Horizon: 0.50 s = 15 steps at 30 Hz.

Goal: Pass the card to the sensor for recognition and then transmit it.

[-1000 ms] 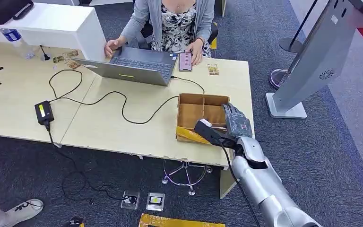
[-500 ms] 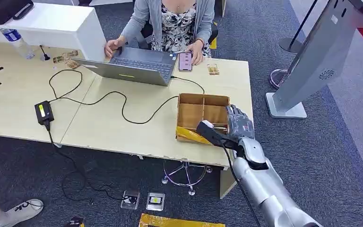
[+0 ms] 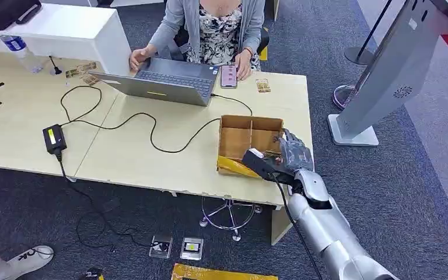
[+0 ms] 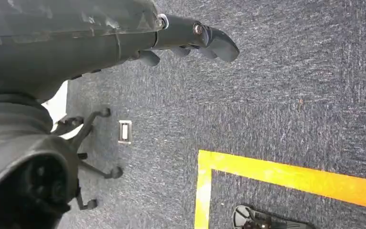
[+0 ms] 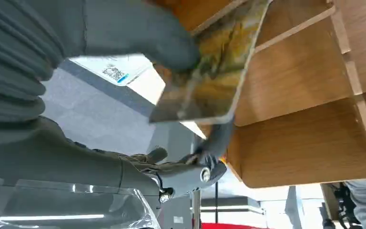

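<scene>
Since a second ago my right hand (image 3: 292, 153) has closed its grip and lowered a touch; the rest of the desk (image 3: 151, 151) looks unchanged. In the right wrist view the thumb (image 5: 138, 33) presses on the face of the card (image 5: 209, 71) and a darker finger (image 5: 217, 138) backs it from the other side, so that hand is gripping the card, holding it just in front of the box's wooden compartments. From the head view the card itself is too small to make out among the fingers.

The box sits at the desk's near right corner, its near wall touching a yellow strip (image 3: 239, 168) at the near edge. My right hand hovers over the box's right side.

My left hand (image 4: 190, 40) hangs over the blue carpet (image 4: 290, 95), near a yellow floor line (image 4: 286, 174); its fingers are curled loosely apart and hold nothing.

At the far edge a person (image 3: 216, 29) sits with one hand at a laptop (image 3: 163, 79) and the other at a phone (image 3: 228, 75) just beside it, with a small card-like item (image 3: 262, 86) near the far right corner. A black cable (image 3: 151, 125) runs from the laptop across the desk to a power brick (image 3: 53, 139) near the left part of the near edge. A grey kiosk (image 3: 394, 70) stands on the floor, well apart from the desk's right edge.
</scene>
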### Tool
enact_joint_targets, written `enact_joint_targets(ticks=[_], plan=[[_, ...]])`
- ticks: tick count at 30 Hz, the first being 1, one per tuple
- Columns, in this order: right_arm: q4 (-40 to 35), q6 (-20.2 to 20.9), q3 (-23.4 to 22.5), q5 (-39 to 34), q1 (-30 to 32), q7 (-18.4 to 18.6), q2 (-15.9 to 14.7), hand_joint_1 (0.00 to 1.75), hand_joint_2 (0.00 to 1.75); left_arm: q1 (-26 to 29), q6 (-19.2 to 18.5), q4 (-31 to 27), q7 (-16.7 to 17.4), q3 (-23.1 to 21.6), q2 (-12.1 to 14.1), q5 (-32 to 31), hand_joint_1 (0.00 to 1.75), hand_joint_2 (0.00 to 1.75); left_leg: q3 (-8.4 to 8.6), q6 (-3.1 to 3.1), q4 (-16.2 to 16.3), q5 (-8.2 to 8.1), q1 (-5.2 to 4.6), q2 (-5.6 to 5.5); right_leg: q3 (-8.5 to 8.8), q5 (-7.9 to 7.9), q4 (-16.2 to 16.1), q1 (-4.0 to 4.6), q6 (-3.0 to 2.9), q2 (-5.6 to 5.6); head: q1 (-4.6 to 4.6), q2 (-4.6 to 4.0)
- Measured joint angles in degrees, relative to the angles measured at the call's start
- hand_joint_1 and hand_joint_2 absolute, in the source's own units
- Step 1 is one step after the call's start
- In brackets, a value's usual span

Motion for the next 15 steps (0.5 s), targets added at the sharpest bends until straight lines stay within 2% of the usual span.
enact_joint_targets(ticks=[15], plan=[[-1.0,2.1,0.0,-0.7,0.0,0.1,0.1,1.75,1.75,0.0,0.0,0.0,0.0,0.0,0.0,0.0,0.0,0.0,0.0,0.0,0.0,0.0,0.0,0.0,0.0,0.0,0.0,0.0,0.0,0.0,0.0,0.0]])
